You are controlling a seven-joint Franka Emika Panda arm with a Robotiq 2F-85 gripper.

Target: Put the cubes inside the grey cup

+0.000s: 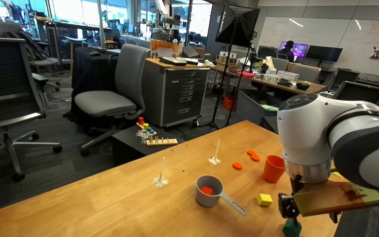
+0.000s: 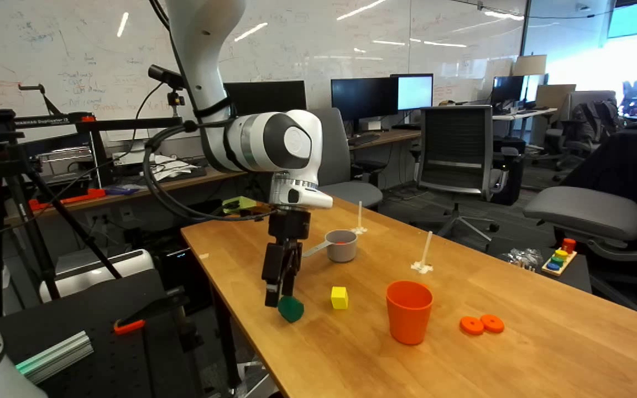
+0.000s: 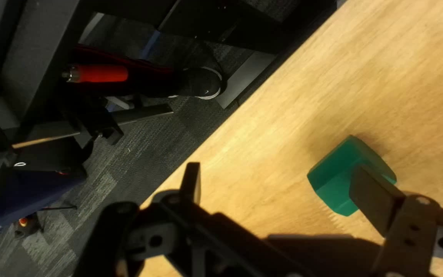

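The grey cup (image 1: 206, 200) stands upright on the table and also shows in an exterior view (image 2: 342, 254). A red cube (image 1: 206, 190) lies inside it. A yellow cube (image 1: 264, 199) is on the table between the grey cup and the red-orange cup; it also shows in an exterior view (image 2: 339, 298). A green block (image 3: 331, 181) with several flat sides lies on the table near its edge. My gripper (image 3: 277, 180) is open, low over the table. One finger overlaps the green block in the wrist view; whether it touches is unclear. The other finger is well apart from it. No orange cube shows.
A red-orange cup (image 2: 408, 315) stands near the yellow cube. Several orange discs (image 1: 237, 165) lie beyond it. Two thin upright pegs (image 1: 217, 149) are fixed to the table. The table edge (image 3: 240, 111) runs close beside the gripper, with floor beyond. A yellow-green object (image 2: 239, 203) lies behind the arm.
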